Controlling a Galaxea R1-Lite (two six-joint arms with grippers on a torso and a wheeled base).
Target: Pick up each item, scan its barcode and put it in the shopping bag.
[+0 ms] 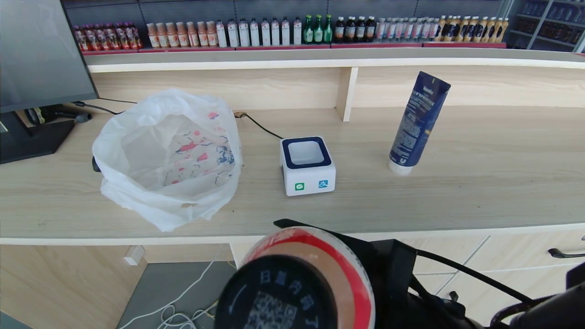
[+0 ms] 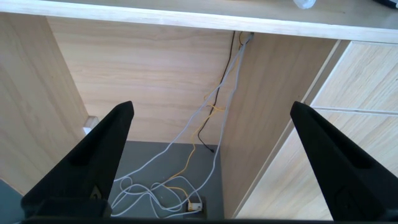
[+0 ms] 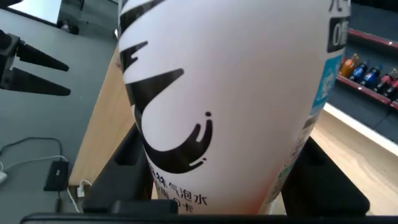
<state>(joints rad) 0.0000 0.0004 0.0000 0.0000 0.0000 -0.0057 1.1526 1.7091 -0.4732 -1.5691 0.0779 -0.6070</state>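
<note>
A round bottle (image 1: pixel 297 283) with a red band and a black cap carrying a printed code hangs low in front of the counter edge in the head view. My right gripper (image 3: pixel 224 186) is shut on the bottle (image 3: pixel 230 93), whose white side has black markings. My left gripper (image 2: pixel 211 109) is open and holds nothing, below the counter facing the cabinet side. A white and blue scanner (image 1: pixel 307 165) sits mid-counter. An open white shopping bag (image 1: pixel 169 155) lies to its left. A dark blue tube (image 1: pixel 418 123) stands on its cap to the right.
The wooden counter (image 1: pixel 457 196) has a raised back ledge, with a shelf of bottles (image 1: pixel 292 29) behind. A monitor (image 1: pixel 41 50) stands at the far left. Loose cables (image 2: pixel 186 180) hang under the counter, and a drawer handle (image 1: pixel 564 252) juts out at the right.
</note>
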